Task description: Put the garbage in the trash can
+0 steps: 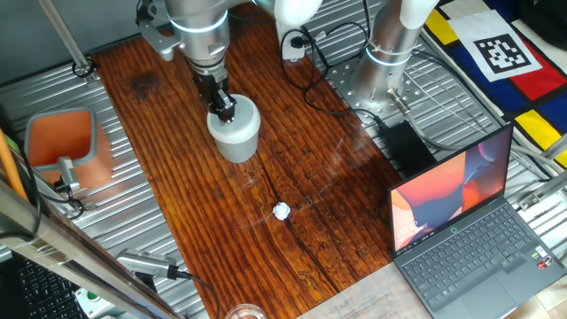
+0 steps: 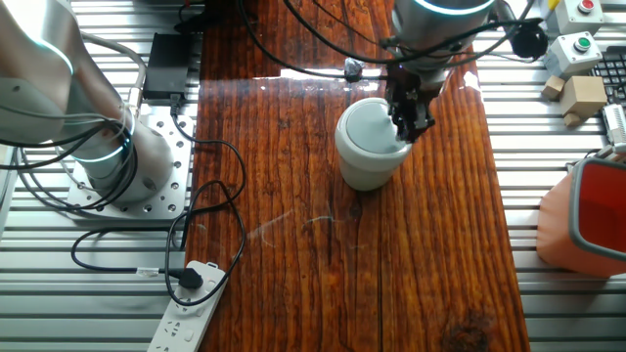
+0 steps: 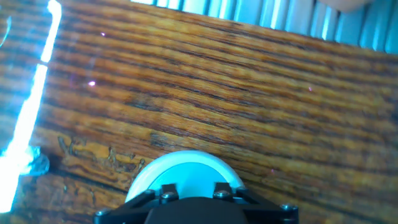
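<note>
The trash can (image 1: 236, 133) is a pale grey-white round cup on the wooden tabletop, and it looks slightly tilted. It also shows in the other fixed view (image 2: 370, 145) and at the bottom of the hand view (image 3: 186, 169). My gripper (image 1: 221, 108) reaches down onto its rim with the fingers close together, both over the closed lid. The garbage (image 1: 281, 211) is a tiny whitish-blue wad lying on the wood well in front of the cup, apart from it. It shows at the left edge of the hand view (image 3: 34, 163).
An orange square-topped container (image 1: 62, 146) stands on the metal surface to the left. An open laptop (image 1: 469, 230) sits at the right front. A second arm's base (image 1: 390, 53), cables and a power strip (image 2: 186, 313) lie beside the wood.
</note>
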### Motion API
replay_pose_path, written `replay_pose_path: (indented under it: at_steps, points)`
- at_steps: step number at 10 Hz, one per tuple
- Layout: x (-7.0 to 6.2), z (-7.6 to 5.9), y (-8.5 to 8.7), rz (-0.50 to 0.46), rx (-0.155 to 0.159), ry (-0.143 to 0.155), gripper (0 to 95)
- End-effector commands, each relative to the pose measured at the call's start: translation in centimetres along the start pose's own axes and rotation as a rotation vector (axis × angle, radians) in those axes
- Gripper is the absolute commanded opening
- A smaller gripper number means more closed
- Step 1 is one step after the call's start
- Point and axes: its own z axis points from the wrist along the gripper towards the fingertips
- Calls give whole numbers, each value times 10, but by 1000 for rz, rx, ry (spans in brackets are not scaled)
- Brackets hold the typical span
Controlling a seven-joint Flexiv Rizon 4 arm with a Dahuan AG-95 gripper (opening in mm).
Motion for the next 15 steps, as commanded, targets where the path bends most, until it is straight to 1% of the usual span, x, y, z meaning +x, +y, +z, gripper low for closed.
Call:
replay_pose_path:
  at_steps: [1,5,6,7,8,9,10,11,12,13,14,15]
  points:
    - [0,-2,1,-39,-2,-3,0]
    - [0,-4,1,-25,-2,-4,0]
    - [0,-4,1,-51,-10,1,0]
    - [-1,-4,2,-77,-6,-2,0]
    - [-6,-5,10,-70,3,-4,0]
    - [-14,-7,28,-39,6,9,0]
    - [-24,-8,33,-49,10,15,0]
    - [-29,-8,35,-39,2,17,0]
    - [-41,-9,38,-22,-4,20,0]
    - [-49,-10,41,-14,-2,24,0]
    - [-56,-11,43,-9,1,33,0]
    - [-56,-11,43,-15,3,36,0]
